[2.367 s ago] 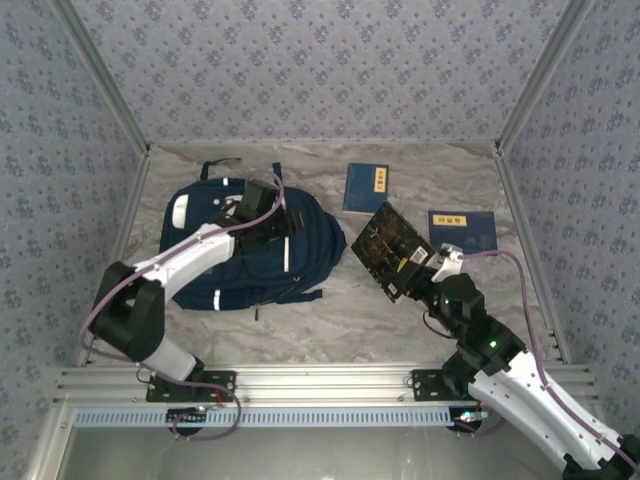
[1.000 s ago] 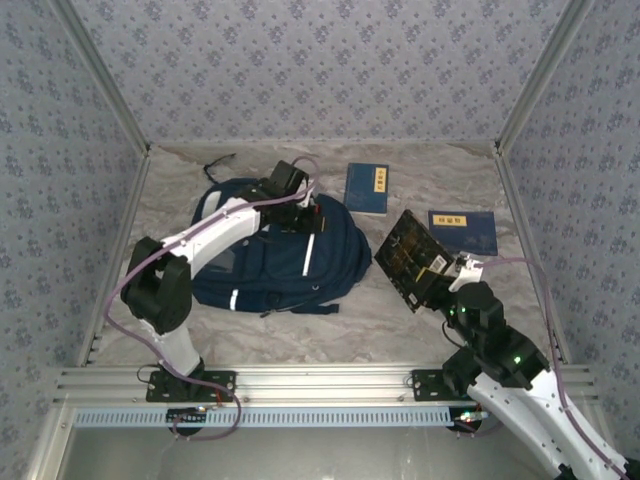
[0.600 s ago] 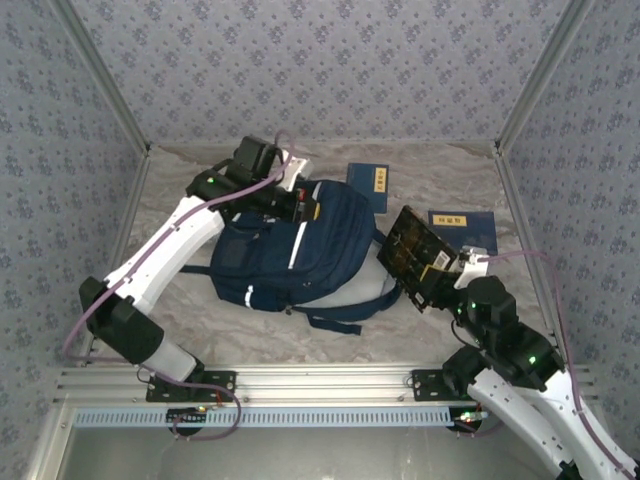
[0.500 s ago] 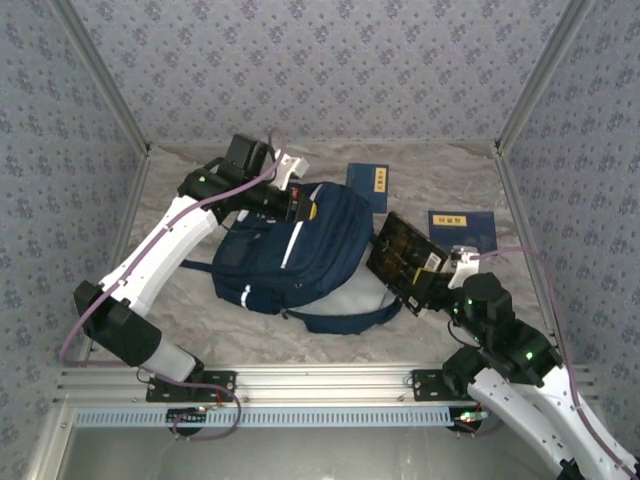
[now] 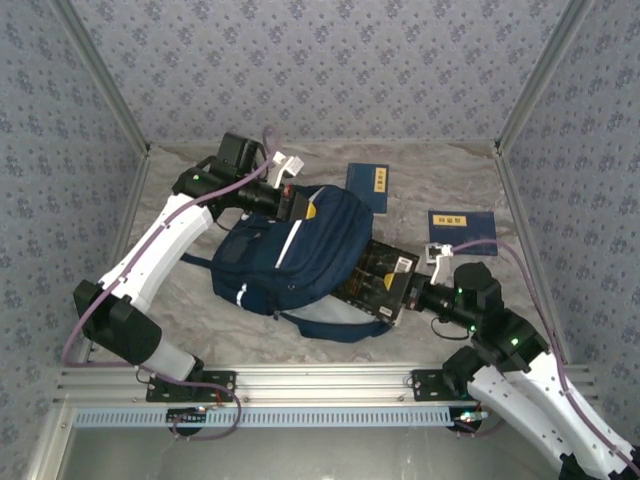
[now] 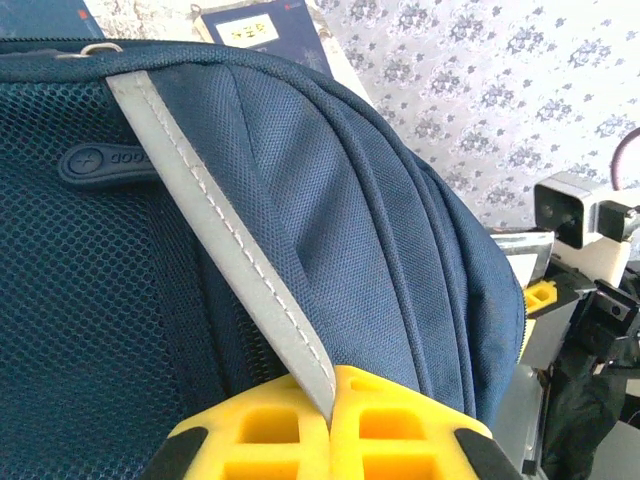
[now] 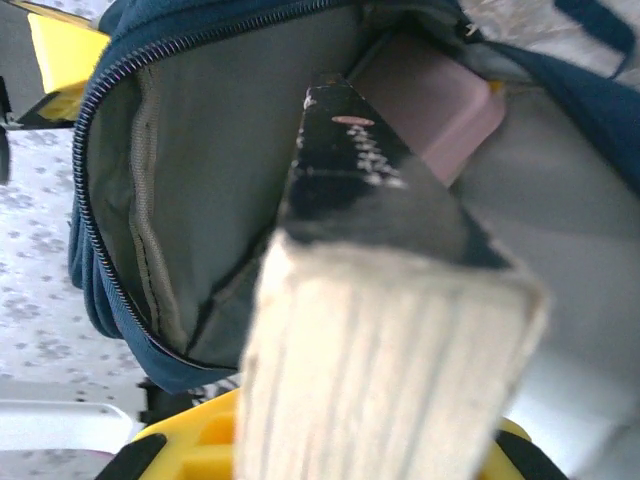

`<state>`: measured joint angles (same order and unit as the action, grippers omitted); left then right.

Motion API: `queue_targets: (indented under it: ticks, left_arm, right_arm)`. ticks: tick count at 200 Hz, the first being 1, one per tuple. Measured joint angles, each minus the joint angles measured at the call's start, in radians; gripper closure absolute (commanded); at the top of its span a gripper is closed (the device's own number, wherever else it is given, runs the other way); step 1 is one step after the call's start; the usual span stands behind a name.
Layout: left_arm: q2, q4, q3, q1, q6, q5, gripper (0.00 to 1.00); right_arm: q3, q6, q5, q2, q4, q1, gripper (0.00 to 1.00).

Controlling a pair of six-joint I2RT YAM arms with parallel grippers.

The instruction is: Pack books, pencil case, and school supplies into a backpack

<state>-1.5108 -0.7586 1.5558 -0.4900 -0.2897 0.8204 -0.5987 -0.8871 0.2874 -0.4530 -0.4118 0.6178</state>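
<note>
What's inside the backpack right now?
The backpack is open, showing grey lining. The black book pokes in, and a flat pinkish thing lies deeper inside. The book and the fabric hide anything else.

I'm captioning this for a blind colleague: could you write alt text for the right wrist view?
A black book, seen edge-on with its pale pages nearest the camera, is clamped in the right gripper and pokes into the open backpack. Inside, against the grey lining, lies a pinkish object.
</note>
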Motion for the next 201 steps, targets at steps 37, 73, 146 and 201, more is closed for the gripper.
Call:
queue_targets:
  ticks: [37,73,146,201]
  left_arm:
    - [0.0,0.043,-0.02,0.006,-0.035,0.031,1.0]
    - [0.0,0.084,-0.029,0.006,-0.07,0.047,1.0]
    - [0.0,0.119,-0.03,0.02,-0.104,0.068,1.0]
    - [0.0,0.143,-0.031,0.031,-0.127,0.087,1.0]
  right_arm:
    - [0.148,-0.203,0.045,-0.101,0.285,-0.003,1.0]
    - [0.196,-0.313,0.053,-0.346,0.575,-0.005,1.0]
    - [0.175,-0.394,0.093,-0.529,0.849,-0.008,1.0]
    - [0.13,-0.391,0.082,-0.505,0.842,0.011,1.0]
